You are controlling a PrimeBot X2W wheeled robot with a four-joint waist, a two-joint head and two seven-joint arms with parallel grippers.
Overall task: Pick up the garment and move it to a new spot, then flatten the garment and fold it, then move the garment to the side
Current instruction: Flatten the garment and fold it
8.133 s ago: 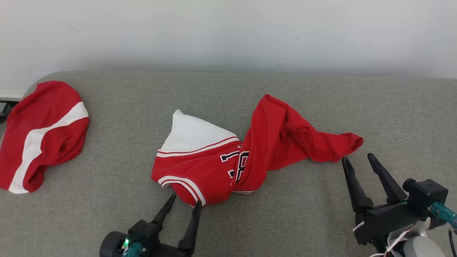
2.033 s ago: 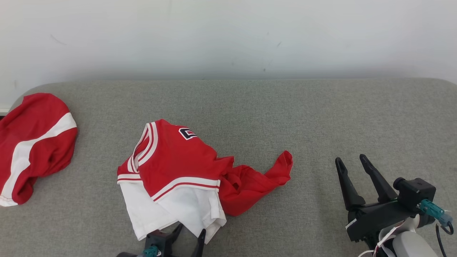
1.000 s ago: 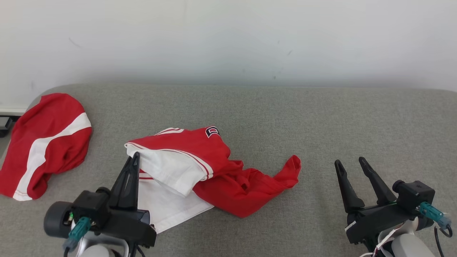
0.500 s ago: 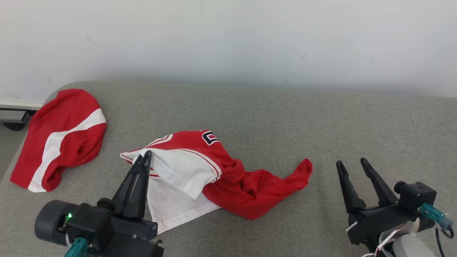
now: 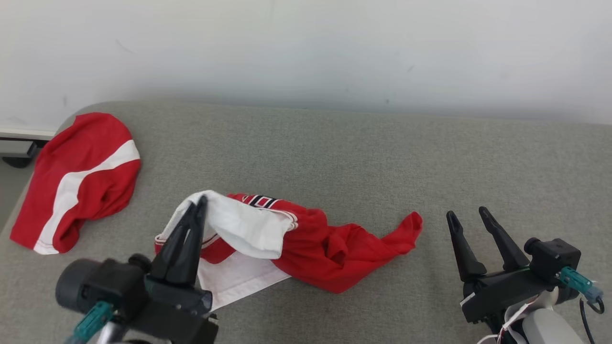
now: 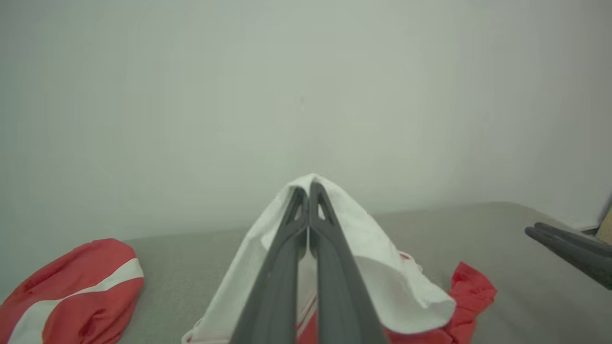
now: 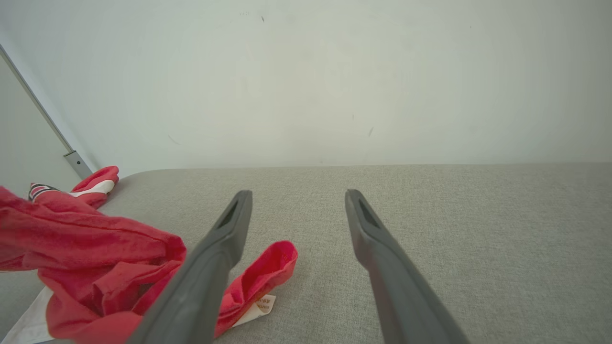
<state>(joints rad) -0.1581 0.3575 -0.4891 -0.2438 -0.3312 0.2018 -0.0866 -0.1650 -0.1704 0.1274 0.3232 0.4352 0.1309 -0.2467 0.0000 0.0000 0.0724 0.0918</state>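
The garment (image 5: pixel 315 248) is a red jersey with white panels and dark lettering, crumpled on the grey surface in the head view. My left gripper (image 5: pixel 200 203) is shut on its white edge and holds that edge raised above the surface. In the left wrist view the white cloth (image 6: pixel 377 248) drapes over my closed left gripper (image 6: pixel 306 188). The red part trails right to a pointed end (image 5: pixel 411 227). My right gripper (image 5: pixel 466 215) stands open at the lower right, apart from the cloth. From the right wrist view the garment (image 7: pixel 95 248) lies left of my open right gripper (image 7: pixel 296 196).
A second red garment with a white stripe (image 5: pixel 79 179) lies at the far left of the grey padded surface (image 5: pixel 363 157), also at the left wrist view's lower left (image 6: pixel 67 286). A pale wall (image 5: pixel 306 48) runs behind. The surface's left edge is rounded.
My left gripper has lifted the white edge higher, and the jersey has bunched and turned so its lettering now sits near the top fold. The right gripper has stayed put.
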